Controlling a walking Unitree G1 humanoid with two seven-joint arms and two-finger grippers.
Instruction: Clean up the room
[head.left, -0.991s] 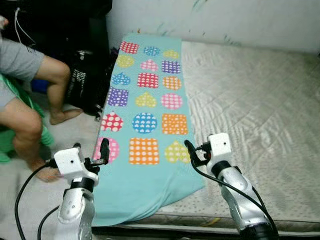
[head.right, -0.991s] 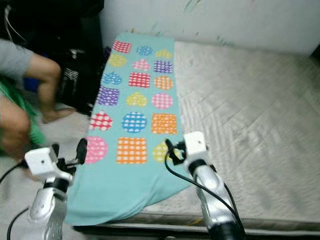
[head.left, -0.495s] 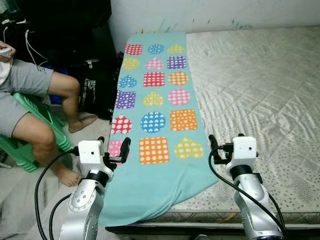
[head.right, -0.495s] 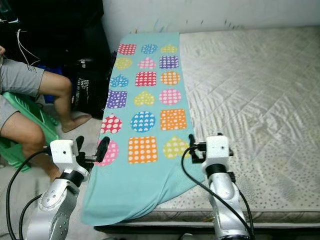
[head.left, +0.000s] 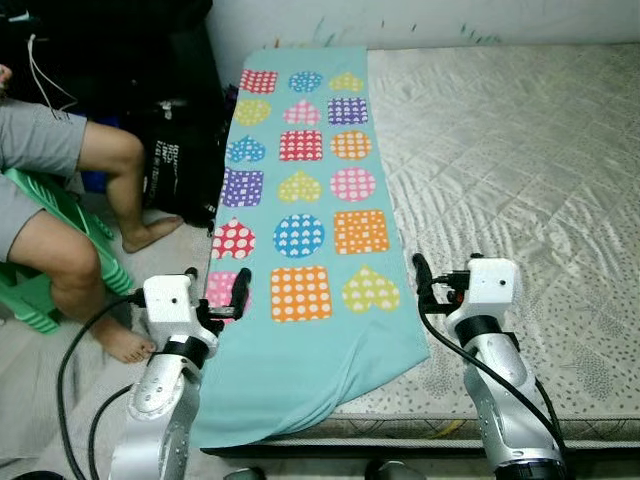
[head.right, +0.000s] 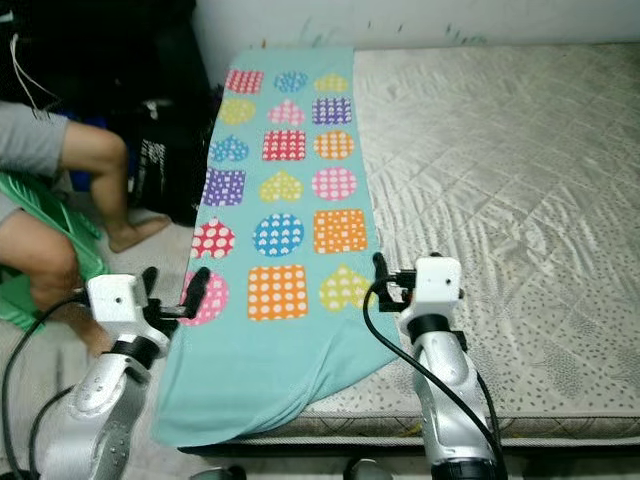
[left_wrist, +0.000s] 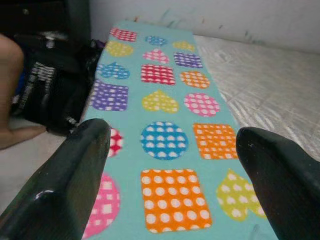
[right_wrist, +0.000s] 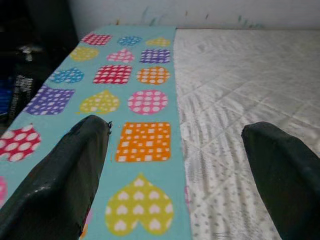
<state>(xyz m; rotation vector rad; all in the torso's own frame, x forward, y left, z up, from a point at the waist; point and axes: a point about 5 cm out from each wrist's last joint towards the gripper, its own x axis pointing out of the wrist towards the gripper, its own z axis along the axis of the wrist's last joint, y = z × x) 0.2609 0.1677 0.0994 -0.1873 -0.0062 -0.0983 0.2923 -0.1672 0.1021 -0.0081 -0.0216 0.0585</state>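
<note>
1. A teal blanket (head.left: 300, 210) printed with dotted squares, hearts and circles is lying along the left edge of the mattress (head.left: 520, 170), running from the far edge by the wall to the near edge, where its end is drooping over the near left corner toward the floor.
2. The left gripper (head.left: 215, 295) is hovering at the blanket's outer edge near that corner, its fingers (left_wrist: 60, 185) spreading wide with nothing between them.
3. The right gripper (head.left: 425, 285) is hovering at the blanket's inner edge, where teal cloth is meeting bare mattress, fingers (right_wrist: 65, 175) likewise parting wide and holding nothing.
4. The head views are showing a person's bare legs (head.left: 90, 190) on a green chair (head.left: 40, 250) left of the bed, beside a black bag (head.left: 175, 165).
5. The left wrist view is catching just a sliver of leg and the bag; the right wrist view is looking along the seam between blanket and quilted mattress.
</note>
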